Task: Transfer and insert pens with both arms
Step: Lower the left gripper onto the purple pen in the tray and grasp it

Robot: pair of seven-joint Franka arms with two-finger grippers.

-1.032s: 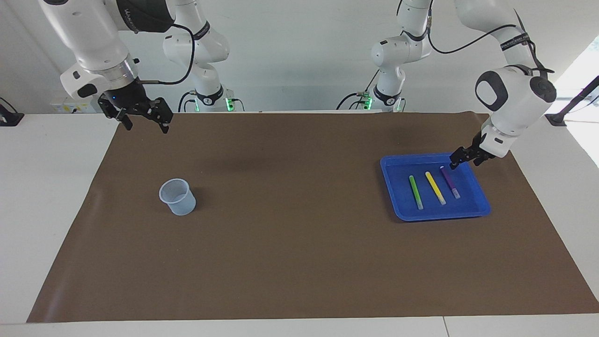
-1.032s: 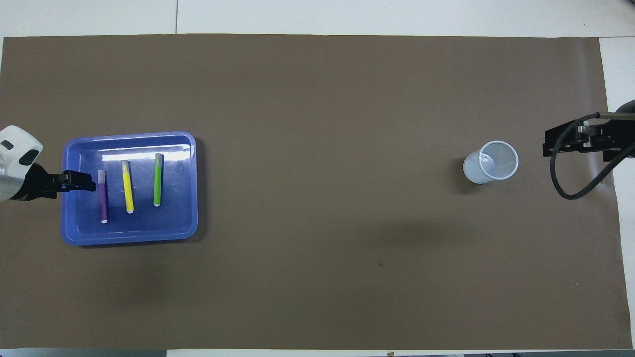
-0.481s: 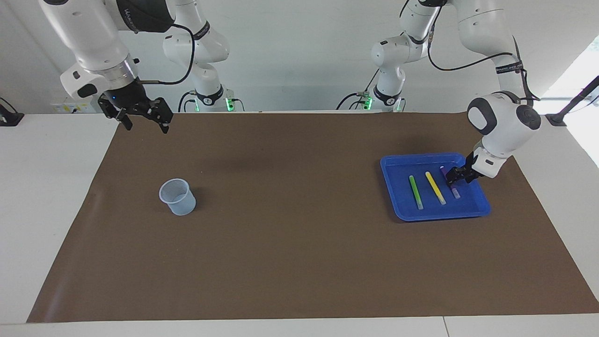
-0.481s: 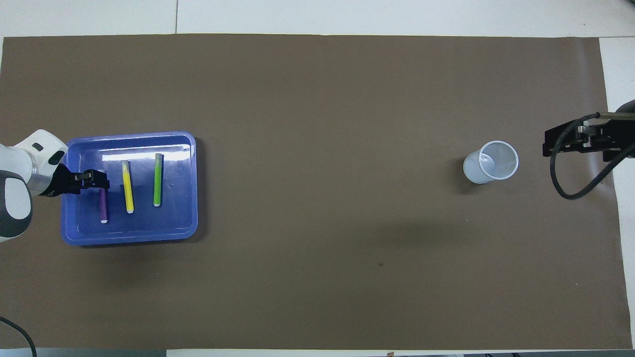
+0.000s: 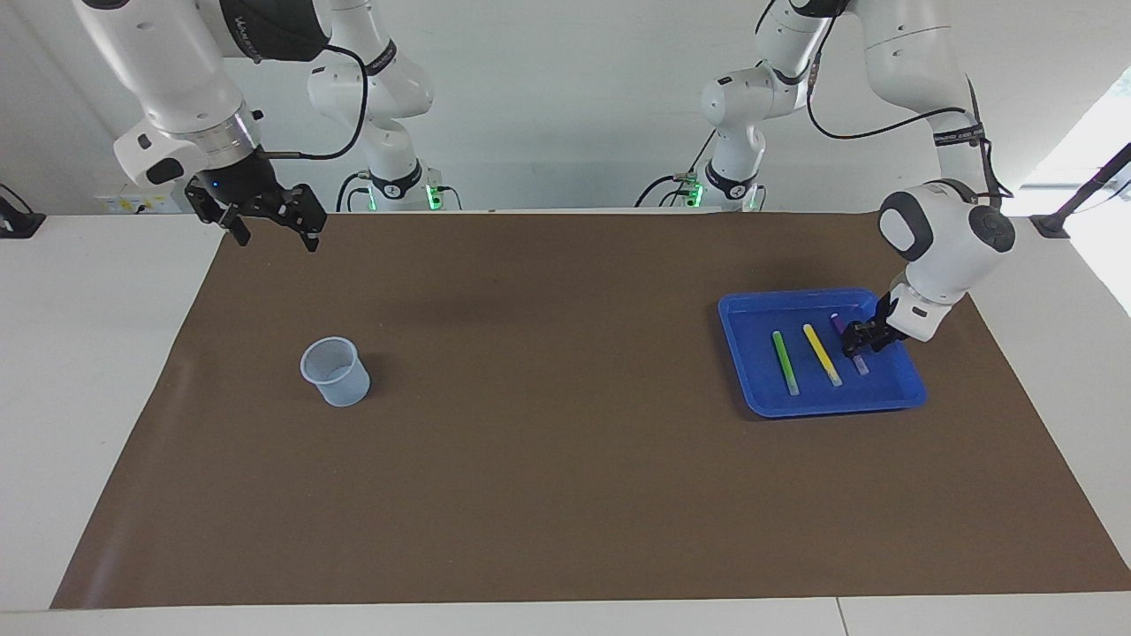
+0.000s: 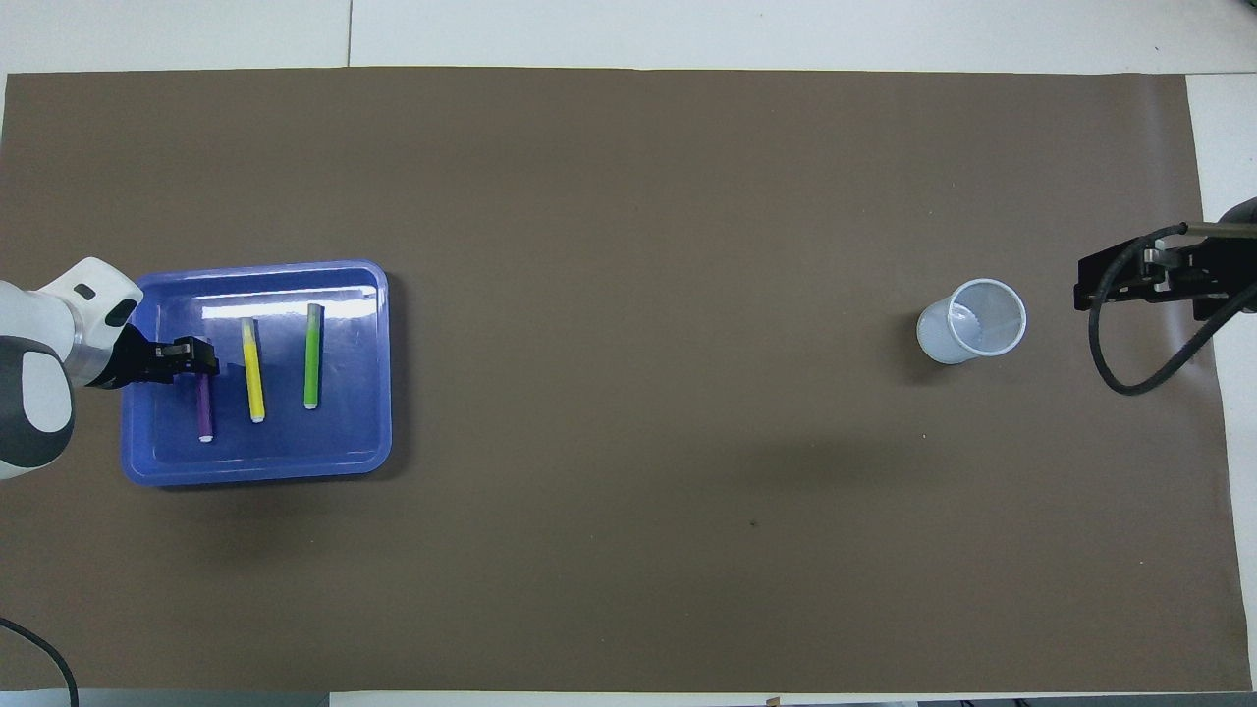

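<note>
Three pens lie side by side in a blue tray (image 5: 751, 393) (image 6: 385, 393) at the left arm's end of the table: green (image 5: 785, 362) (image 6: 312, 355), yellow (image 5: 822, 354) (image 6: 253, 370) and purple (image 5: 836, 323) (image 6: 205, 412). My left gripper (image 5: 855, 344) (image 6: 201, 357) is down in the tray toward one end of the purple pen, hiding that part of it. My right gripper (image 5: 276, 237) (image 6: 1129, 279) hangs open and empty over the mat's edge at the right arm's end, where that arm waits.
A translucent plastic cup (image 5: 336, 372) (image 6: 972, 321) stands upright on the brown mat (image 5: 565, 459) toward the right arm's end. The white bases of my two arms, with green lights (image 5: 398, 181) (image 5: 724, 177), stand at the robots' edge of the table.
My left gripper came down from the tray's edge onto the purple pen and has been closing. The right arm, cup and other pens have not moved.
</note>
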